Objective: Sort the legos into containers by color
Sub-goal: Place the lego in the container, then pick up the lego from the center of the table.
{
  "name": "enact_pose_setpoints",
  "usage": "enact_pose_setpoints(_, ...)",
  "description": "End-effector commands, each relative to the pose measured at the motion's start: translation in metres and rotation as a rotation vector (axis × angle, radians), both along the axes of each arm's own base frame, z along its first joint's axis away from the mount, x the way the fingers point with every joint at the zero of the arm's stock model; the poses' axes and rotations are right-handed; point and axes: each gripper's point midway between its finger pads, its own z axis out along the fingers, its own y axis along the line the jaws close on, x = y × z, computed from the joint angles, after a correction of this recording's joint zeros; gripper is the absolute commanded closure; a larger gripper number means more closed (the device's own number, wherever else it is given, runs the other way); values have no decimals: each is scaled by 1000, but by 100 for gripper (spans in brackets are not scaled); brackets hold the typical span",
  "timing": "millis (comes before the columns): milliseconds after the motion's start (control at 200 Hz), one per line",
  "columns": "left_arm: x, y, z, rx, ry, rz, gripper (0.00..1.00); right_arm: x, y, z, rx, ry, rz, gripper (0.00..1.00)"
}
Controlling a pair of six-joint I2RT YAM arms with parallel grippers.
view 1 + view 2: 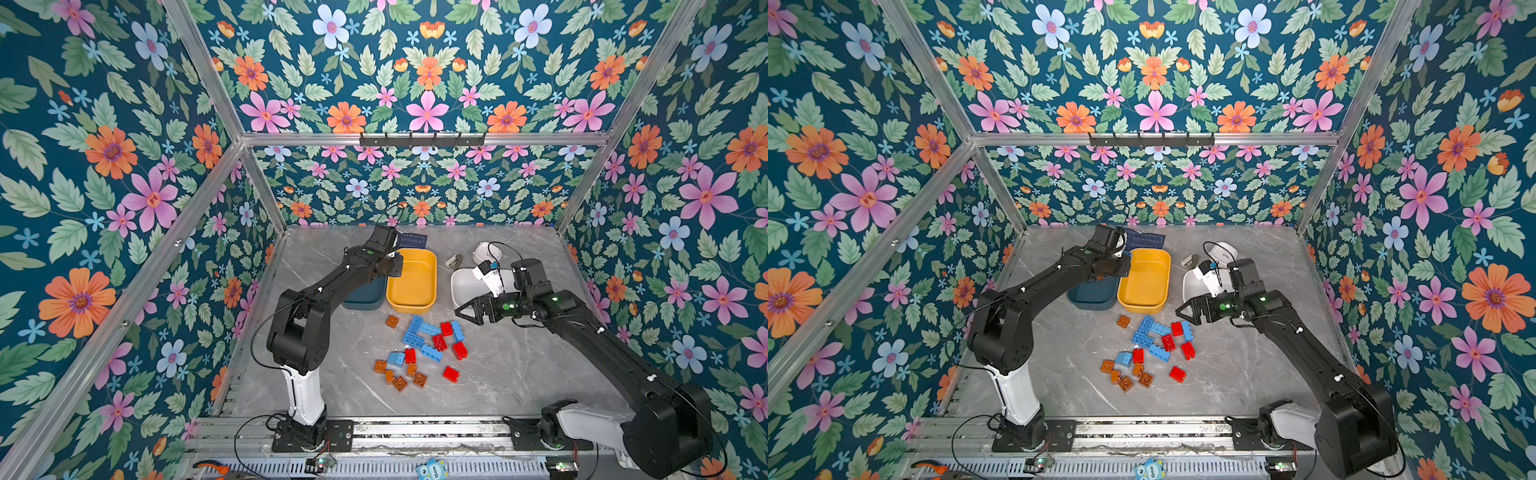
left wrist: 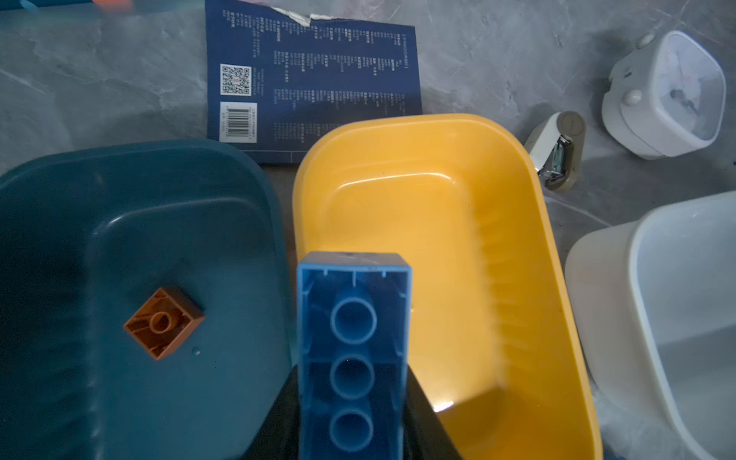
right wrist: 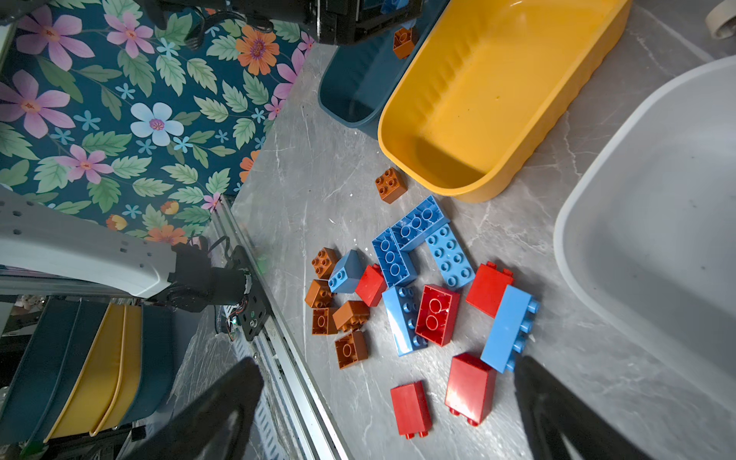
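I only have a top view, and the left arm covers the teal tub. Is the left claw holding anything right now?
Observer: Yes. The left wrist view shows the left claw shut on a light blue long brick, with its hollow underside facing the camera.
Operator: Which tub is it over?
Observer: In that view the brick hangs across the border between the teal tub and the yellow tub. I cannot tell which one it would drop into.
Operator: Is anything already in the teal one?
Observer: One brown-orange square brick lies underside up on its floor.
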Motion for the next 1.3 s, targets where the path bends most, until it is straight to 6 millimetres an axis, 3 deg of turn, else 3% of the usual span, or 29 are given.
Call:
enact_pose_setpoints(0,7,-15,-5,-13,-11,-6,76,4,1,1,-3,-23,0,1)
enact_pose_setpoints(230,30,-16,-26,41,-19,50,70,6,-1,-3,-20,-19,-7,1)
enact_pose_setpoints(400,34,-22,-26,36,-21,48,38,5,-3,-5,-34,-16,-10,1)
enact_pose_setpoints(565,25,-18,-7,50,-44,43,22,5,-3,-4,-36,-17,-8,1)
enact_pose_setpoints(710,-2,-14,12,64,-57,19,20,6,-2,-3,-34,-14,0,1)
enact_pose_setpoints(875,-48,-2,21,64,-39,-1,20,8,1,-4,-26,-8,8,1)
enact_pose_setpoints(1095,-118,9,4,100,21,-70,20,8,1,-7,-27,1,13,1)
enact_pose_setpoints(1295,-146,21,-30,124,54,-94,22,7,2,-8,-19,6,17,1)
